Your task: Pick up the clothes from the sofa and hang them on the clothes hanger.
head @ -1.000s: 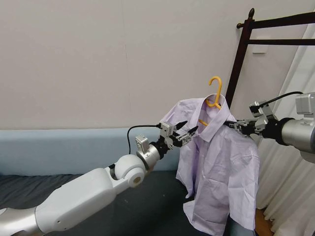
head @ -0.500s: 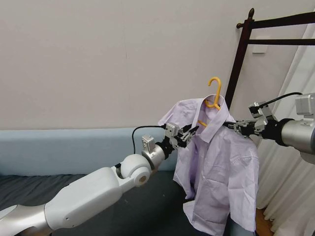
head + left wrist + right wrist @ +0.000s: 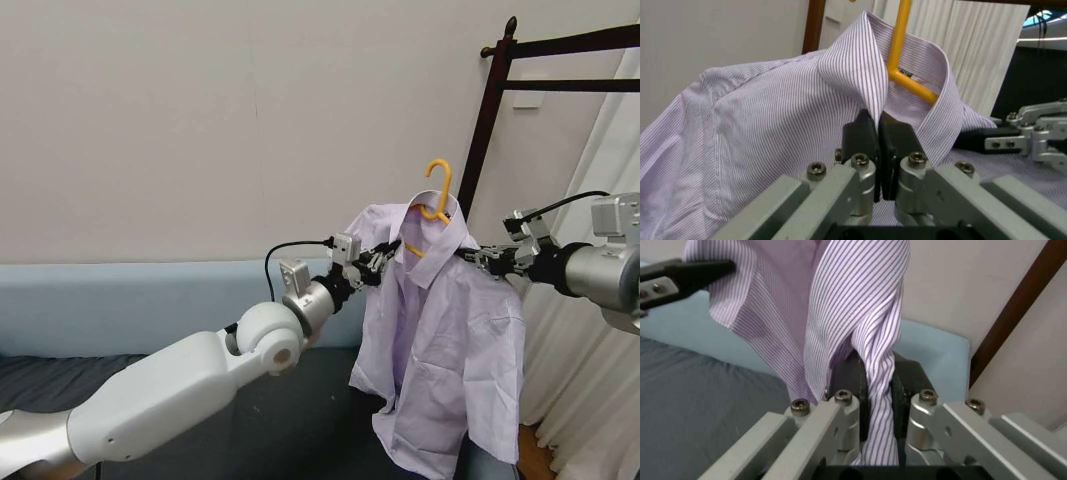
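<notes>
A purple striped shirt (image 3: 440,340) is held up in the air over the sofa (image 3: 120,300). It is hung on a yellow hanger (image 3: 437,190), and the hook is seen sticking up out of the collar. The hook is not hung on anything. It is seen beside the post of the dark wood rack (image 3: 495,110), not touching it.

The left tool (image 3: 385,258) is shut tight on the shirt's front edge, just under the collar. In the left wrist view, its two black fingers (image 3: 860,137) are pressed together with the shirt pinched at their tips. The yellow hanger is seen just above them.

The right tool (image 3: 478,258) is closed on the shirt at the other shoulder. In the right wrist view, a fold of the shirt is squeezed between its fingers (image 3: 909,374).

The shirt is spread a little between the two tools. The rest of it is left hanging down loose, with its bottom edge low near the dark sofa seat. A white curtain (image 3: 590,380) is seen behind the right arm, and a pale wall (image 3: 200,120) is seen behind the sofa.
</notes>
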You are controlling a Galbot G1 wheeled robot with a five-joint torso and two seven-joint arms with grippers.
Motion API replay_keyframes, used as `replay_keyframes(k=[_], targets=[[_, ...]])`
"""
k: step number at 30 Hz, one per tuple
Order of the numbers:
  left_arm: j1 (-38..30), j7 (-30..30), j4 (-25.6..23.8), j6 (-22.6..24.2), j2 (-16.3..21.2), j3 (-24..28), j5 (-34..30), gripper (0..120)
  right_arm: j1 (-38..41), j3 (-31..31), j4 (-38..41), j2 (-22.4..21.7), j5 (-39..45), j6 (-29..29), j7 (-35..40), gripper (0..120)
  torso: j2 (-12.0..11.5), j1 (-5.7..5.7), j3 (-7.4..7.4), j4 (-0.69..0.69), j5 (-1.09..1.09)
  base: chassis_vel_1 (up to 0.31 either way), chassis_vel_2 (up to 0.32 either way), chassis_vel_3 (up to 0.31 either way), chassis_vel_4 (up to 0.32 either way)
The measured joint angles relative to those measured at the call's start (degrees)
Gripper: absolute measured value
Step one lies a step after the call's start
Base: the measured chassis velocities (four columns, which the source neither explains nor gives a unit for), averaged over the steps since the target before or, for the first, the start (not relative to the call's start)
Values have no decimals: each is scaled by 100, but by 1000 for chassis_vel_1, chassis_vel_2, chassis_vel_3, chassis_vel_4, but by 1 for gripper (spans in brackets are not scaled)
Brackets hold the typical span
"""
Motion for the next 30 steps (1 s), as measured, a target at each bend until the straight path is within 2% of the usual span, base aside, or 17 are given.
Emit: replay_keyframes(k=[3, 5, 6, 7, 8, 11, 14, 16, 18, 20, 21, 23, 24, 25, 28, 29, 30], targets=[[-118, -154, -62, 196, 113, 45, -24, 0, 14, 1, 0, -3, 16, 1, 0, 7, 0, 0, 0, -1, 0, 0, 0, 0, 0], [-112, -158, -40, 256, 178, 76, 119, 0, 14, 26, 1, -15, 72, 1, 1, 7, 0, 0, 0, 1, 0, 0, 0, 0, 0], [-44, -290, -28, 455, 199, 88, 344, 0, 15, 96, -16, -35, 185, 1, 31, 7, 0, 0, 0, 1, -1, 0, 0, 0, 0], [16, -438, -88, 764, 208, 61, 530, 7, 7, 130, -22, -71, 240, 1, 44, 7, 0, 0, 0, 1, -1, 0, 0, 0, 0], [16, -438, -88, 764, 208, 61, 530, 7, 7, 130, -22, -71, 240, 1, 44, 7, 0, 0, 0, 1, -1, 0, 0, 0, 0], [161, -459, -248, 1092, 342, 14, 1003, 22, -78, 179, 16, -121, 293, 2, 122, 7, 0, 0, 0, -2, 1, 0, 0, 0, 0], [363, -436, -365, 1148, 465, -47, 1315, 32, -135, 190, 60, -106, 397, 2, 314, 7, 0, 0, 0, -1, 0, 0, 0, 0, 0], [827, -430, -572, 1176, 666, -245, 1635, 41, -203, 218, 120, -36, 590, 2, 623, 7, 0, 0, 0, -1, 0, 0, 0, 0, 0], [1006, -428, -634, 1179, 730, -328, 1724, 45, -215, 220, 134, 2, 652, 2, 755, 7, 0, 0, 0, -1, -1, 0, 0, 0, 0], [1752, -360, -838, 1135, 976, -779, 2040, 55, -221, 208, 171, 209, 880, 3, 1420, 7, 0, 0, -1, -1, 0, 0, 0, 0, 0], [1752, -360, -838, 1135, 976, -779, 2040, 55, -221, 208, 171, 209, 880, 3, 1420, 7, 0, 0, -1, -1, 0, 0, 0, 0, 0], [2730, -250, -1053, 988, 1218, -1416, 2227, 66, -281, 168, 97, 451, 820, 6, 1785, 7, 0, 0, 0, 2, -6, 0, 0, 0, 0], [3046, -258, -1142, 945, 1289, -1710, 2262, 70, -331, 154, 20, 551, 669, 6, 1808, 7, 0, 0, -1, 2, -3, 0, 0, 0, 0], [3046, -258, -1142, 945, 1289, -1710, 2262, 70, -331, 154, 20, 551, 669, 6, 1808, 7, 0, 0, -1, 2, -3, 0, 0, 0, 0], [4363, -273, -1467, 912, 1383, -2875, 2307, 85, -482, 119, -429, 1031, -308, 7, 1850, 7, 0, 0, 0, 2, -3, 0, 0, 0, 0], [4363, -273, -1467, 912, 1383, -2875, 2307, 85, -482, 119, -429, 1031, -308, 7, 1850, 7, 0, 0, 0, 2, -3, 0, 0, 0, 0], [4610, -310, -1555, 910, 1386, -3084, 2316, 89, -489, 115, -541, 1158, -472, 7, 1918, 7, 0, 0, 0, 2, -1, 0, 0, 0, 0]])
